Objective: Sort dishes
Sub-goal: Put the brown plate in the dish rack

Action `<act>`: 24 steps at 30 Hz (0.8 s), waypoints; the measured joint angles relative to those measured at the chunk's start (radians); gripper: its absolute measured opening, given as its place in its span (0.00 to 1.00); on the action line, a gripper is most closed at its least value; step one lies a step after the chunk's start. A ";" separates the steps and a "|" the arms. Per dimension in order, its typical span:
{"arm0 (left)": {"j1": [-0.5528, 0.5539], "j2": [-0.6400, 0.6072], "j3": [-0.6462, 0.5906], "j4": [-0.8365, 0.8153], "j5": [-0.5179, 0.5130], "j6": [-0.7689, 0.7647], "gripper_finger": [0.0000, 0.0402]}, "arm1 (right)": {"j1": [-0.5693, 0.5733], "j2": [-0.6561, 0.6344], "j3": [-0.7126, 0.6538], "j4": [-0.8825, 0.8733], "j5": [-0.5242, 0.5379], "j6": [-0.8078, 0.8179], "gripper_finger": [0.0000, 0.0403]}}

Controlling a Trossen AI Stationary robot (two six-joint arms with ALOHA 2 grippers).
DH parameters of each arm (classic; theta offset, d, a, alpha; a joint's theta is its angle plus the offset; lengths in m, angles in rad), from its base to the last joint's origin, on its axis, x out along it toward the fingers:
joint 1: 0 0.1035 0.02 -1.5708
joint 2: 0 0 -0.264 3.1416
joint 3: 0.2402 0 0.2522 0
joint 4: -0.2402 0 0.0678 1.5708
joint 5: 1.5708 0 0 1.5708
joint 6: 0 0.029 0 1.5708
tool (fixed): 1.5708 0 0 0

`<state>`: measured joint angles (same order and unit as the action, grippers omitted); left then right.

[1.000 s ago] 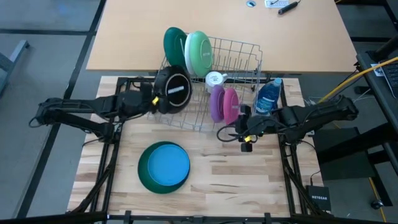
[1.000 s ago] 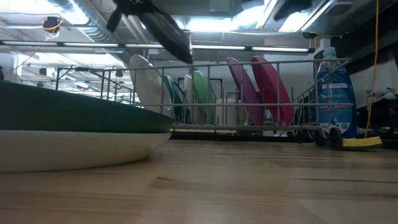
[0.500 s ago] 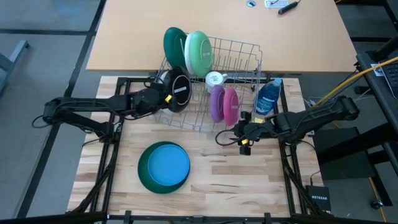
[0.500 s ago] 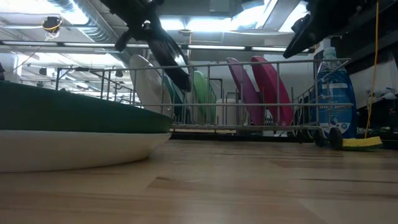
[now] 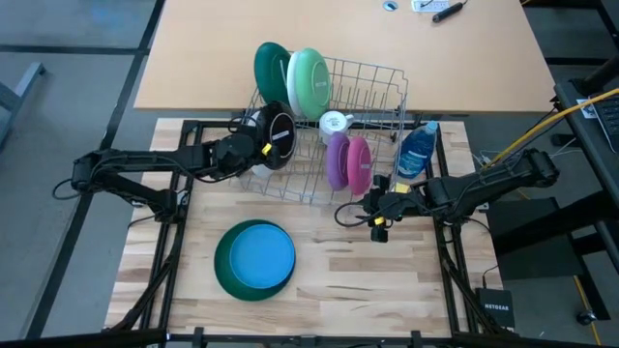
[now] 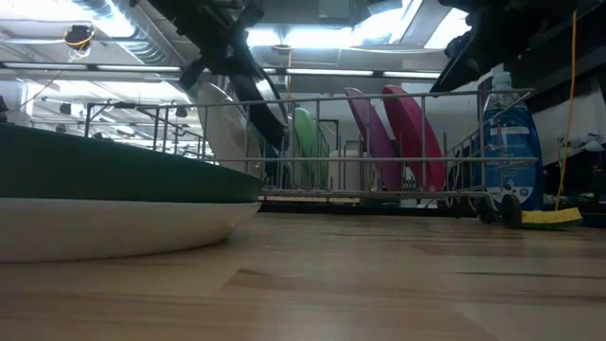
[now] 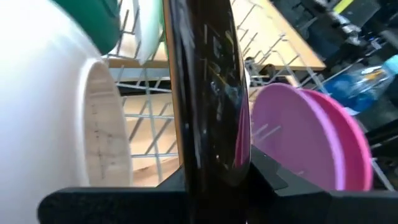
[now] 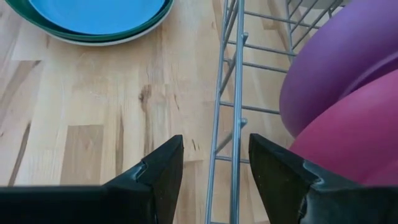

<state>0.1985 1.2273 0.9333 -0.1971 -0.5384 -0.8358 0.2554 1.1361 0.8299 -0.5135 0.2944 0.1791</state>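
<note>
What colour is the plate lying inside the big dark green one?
Blue plate, clearest in the high view.

High view looks straight down on the dish rack (image 5: 329, 126). Low view sits at tabletop level, facing the rack (image 6: 360, 142) side-on. Both wrist views sit close against it; all four share the rack.

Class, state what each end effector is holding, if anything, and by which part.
The left end effector grips the black-and-white dish by its rim. The right end effector is open, holding nothing.
</note>
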 joint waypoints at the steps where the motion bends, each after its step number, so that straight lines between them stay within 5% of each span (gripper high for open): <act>1: 0.001 0.006 0.000 -0.004 0.000 0.000 0.10 | 0.000 0.000 0.000 0.000 0.000 0.000 0.46; 24: 0.001 0.189 0.000 0.013 0.035 -0.025 0.18 | 0.000 0.000 0.000 0.048 -0.026 0.000 0.46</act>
<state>0.2000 1.4162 0.9333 -0.1837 -0.5031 -0.8605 0.2550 1.1362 0.8299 -0.4660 0.2680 0.1787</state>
